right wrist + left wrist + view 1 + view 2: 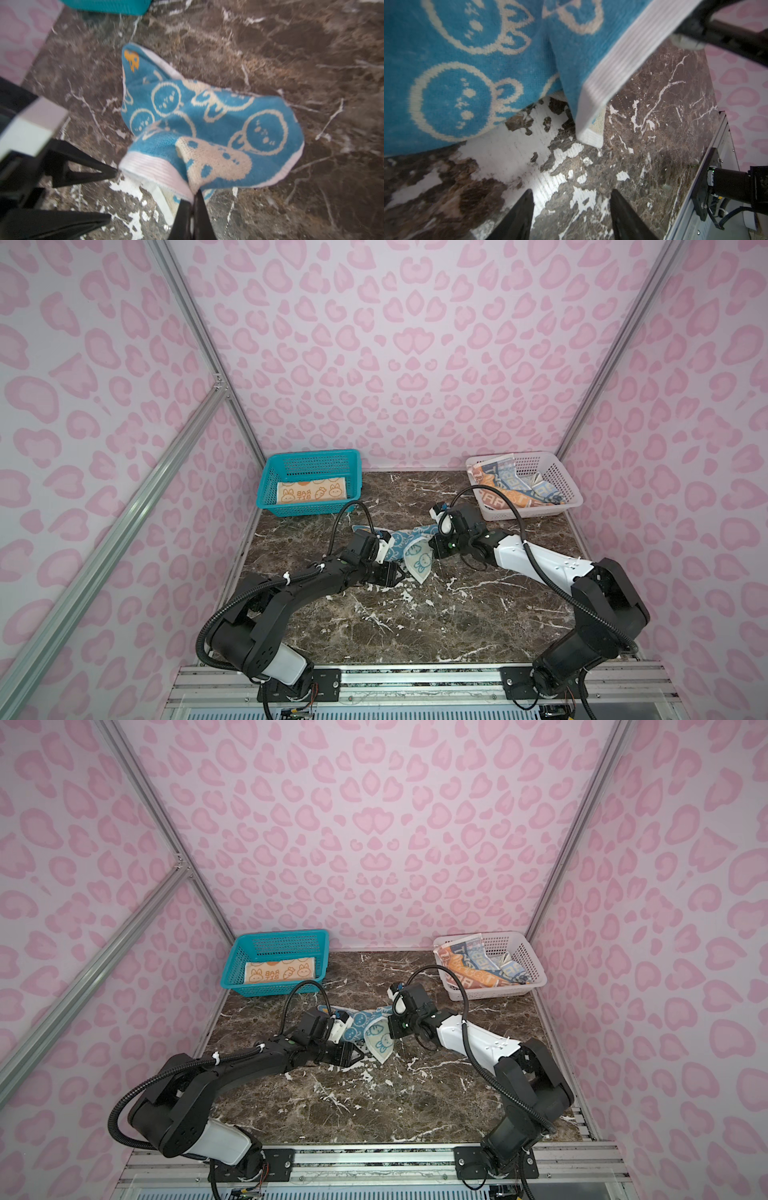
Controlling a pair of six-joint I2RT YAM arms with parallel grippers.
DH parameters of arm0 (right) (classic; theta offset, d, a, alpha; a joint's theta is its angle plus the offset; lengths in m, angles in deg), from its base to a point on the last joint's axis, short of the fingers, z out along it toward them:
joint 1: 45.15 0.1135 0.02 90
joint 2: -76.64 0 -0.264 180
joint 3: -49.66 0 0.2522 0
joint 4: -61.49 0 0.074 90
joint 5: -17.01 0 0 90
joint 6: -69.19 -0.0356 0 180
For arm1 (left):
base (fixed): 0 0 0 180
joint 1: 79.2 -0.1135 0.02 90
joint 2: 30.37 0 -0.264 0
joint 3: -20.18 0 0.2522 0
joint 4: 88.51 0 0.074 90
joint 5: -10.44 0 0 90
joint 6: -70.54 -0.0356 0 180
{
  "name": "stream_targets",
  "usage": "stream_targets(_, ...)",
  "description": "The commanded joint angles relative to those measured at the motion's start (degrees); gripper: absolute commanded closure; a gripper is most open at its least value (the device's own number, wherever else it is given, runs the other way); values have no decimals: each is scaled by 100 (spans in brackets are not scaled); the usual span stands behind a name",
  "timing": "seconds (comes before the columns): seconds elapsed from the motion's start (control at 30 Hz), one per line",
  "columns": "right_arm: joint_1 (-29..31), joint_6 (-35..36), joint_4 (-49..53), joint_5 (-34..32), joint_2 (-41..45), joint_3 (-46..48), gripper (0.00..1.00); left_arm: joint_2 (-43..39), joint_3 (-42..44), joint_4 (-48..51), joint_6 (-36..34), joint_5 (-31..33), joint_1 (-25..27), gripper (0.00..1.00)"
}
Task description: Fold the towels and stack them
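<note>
Judging the blue towel [218, 116] light, limp terry that will sag and bunch, I see it crumpled midway on the desk [415, 626]. My right jaws clamp tight on its edge by the white hem [153, 166]; my left jaws stand apart, empty, near another hemmed corner, the likeliest hold.

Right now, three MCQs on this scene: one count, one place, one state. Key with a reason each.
1. Baskets on the table: A) one B) two C) three.
2. The orange bunny towel lies: A) in the teal basket B) in the white basket C) on the table.
3. The right gripper is: A) open B) shut on the blue towel C) shut, empty.
Key: 1 B, only a teal and a white one stand there; 2 A, it lies flat inside the teal one; 3 B, its jaws pinch the towel's edge.
</note>
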Motion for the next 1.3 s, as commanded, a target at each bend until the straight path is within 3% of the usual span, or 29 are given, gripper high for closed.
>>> stream_targets(0.0,-134,-681,-141,345,-46,-253,100,-143,193,-1326,467,-50,-15,36)
stream_targets(0.27,-413,-1683,-384,503,-279,-506,100,243,52,-2236,436,-17,34,33)
stream_targets(0.47,-564,-2275,-654,375,-359,-516,100,394,-37,-2283,311,36,362,33)
stream_targets(0.8,-564,-2475,-664,121,-733,-870,100,171,-25,-1937,22,350,684,33)
stream_targets(1.27,-584,-2539,-866,-68,-735,-790,100,779,-878,-835,-220,639,1007,33)
